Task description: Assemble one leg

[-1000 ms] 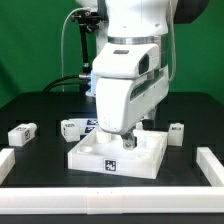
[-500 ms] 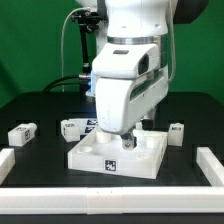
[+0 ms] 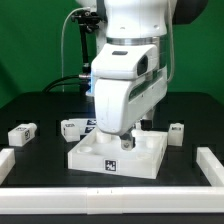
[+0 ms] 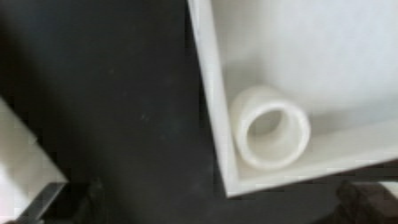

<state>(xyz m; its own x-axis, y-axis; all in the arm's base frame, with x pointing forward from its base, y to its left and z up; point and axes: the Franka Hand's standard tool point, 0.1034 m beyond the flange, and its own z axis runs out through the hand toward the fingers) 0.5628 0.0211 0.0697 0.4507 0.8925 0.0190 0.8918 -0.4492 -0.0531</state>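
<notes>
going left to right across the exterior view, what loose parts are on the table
leftmost leg → second leg → white square tray → leg mostly hidden behind the gripper → right-hand leg

One tray [image 3: 90, 156]; four legs: outer leg [image 3: 22, 132] and inner leg [image 3: 70, 127] on the exterior view's left of it; third leg [image 3: 176, 131] on its right; fourth leg mostly hidden behind the gripper.

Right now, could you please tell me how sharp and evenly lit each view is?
Exterior view: evenly lit and fairly sharp, the white tray bright against the black table. Wrist view: a soft, blurred close-up, the tray's round socket out of focus.
</notes>
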